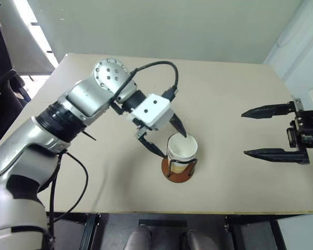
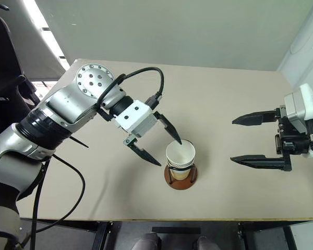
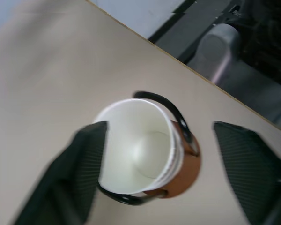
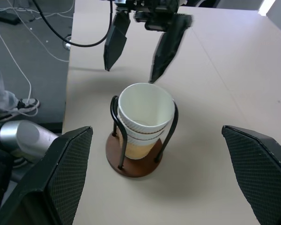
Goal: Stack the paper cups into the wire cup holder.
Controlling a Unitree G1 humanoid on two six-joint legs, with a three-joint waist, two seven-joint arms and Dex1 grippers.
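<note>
The paper cups [image 1: 182, 151] sit nested as one stack inside the wire cup holder [image 4: 116, 123], white rim up, near the table's front edge. The holder's reddish-brown base disc [image 2: 190, 179] lies flat on the table. My left gripper [image 1: 175, 146] hangs open just above and to the left of the stack, one fingertip [image 2: 178, 140] at the top cup's rim and the other off its left side. It holds nothing. My right gripper [image 1: 244, 133] is open and empty, well to the right of the holder and pointing toward it.
The beige table [image 1: 240, 78] has bare room behind and to the right of the holder. Its front edge runs close below the base disc. A dark chair [image 1: 0, 67] stands off the table's left side. Cables [image 4: 18, 28] and a person's shoe [image 4: 9, 101] lie on the floor.
</note>
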